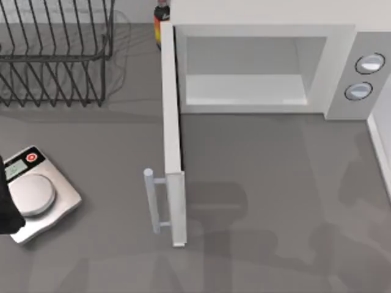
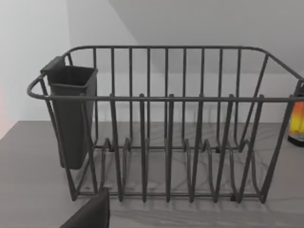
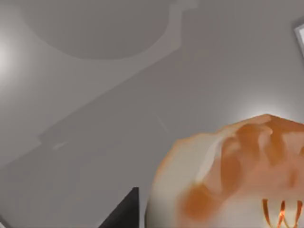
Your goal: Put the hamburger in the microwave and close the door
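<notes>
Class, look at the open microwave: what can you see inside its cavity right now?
The microwave stands with its door swung open. The visible cavity holds only its bare white floor and walls. The hamburger appears close up in the right wrist view, over the grey table.

microwave (image 1: 256, 67) cavity looks bare; open door (image 1: 173, 140) walls its left.

Grey table (image 1: 263, 183) with a faint wood-grain look, soft shadows across it. Plain pale wall (image 2: 190, 23) behind. A dark wire dish rack (image 1: 55, 55) sits back left, a small kitchen scale (image 1: 36, 192) near the left edge.
</notes>
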Controlling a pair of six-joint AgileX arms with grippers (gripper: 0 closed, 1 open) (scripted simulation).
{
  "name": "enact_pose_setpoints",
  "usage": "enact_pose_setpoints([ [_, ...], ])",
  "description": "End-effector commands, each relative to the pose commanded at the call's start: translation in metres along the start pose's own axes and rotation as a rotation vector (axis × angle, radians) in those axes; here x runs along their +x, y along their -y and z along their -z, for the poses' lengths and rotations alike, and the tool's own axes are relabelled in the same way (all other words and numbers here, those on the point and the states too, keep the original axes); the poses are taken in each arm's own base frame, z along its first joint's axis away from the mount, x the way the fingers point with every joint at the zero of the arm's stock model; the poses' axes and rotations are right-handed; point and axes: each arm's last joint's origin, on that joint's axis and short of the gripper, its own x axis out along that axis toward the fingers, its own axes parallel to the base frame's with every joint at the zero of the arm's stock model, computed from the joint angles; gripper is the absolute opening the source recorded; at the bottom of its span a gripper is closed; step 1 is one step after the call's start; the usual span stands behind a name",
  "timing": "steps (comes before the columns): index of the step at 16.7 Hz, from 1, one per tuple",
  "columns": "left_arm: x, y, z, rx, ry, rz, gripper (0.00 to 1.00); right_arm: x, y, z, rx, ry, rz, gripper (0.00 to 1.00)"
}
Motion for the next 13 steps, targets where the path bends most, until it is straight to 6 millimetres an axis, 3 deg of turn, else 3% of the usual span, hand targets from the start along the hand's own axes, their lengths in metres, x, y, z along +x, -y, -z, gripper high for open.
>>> enact_pose_setpoints([
  [4,0.0,0.0,0.0,0.0,0.0,0.0,1.0,0.014,0.026,-0.04,0.079,0.024,0.157,0.0],
  [8,0.0,0.0,0.0,0.0,0.0,0.0,1.0,0.045,0.049,-0.1,0.232,0.13,0.362,0.0],
  [13,0.0,0.0,0.0,0.0,0.0,0.0,1.0,0.091,0.052,-0.181,0.495,0.428,0.579,0.0],
])
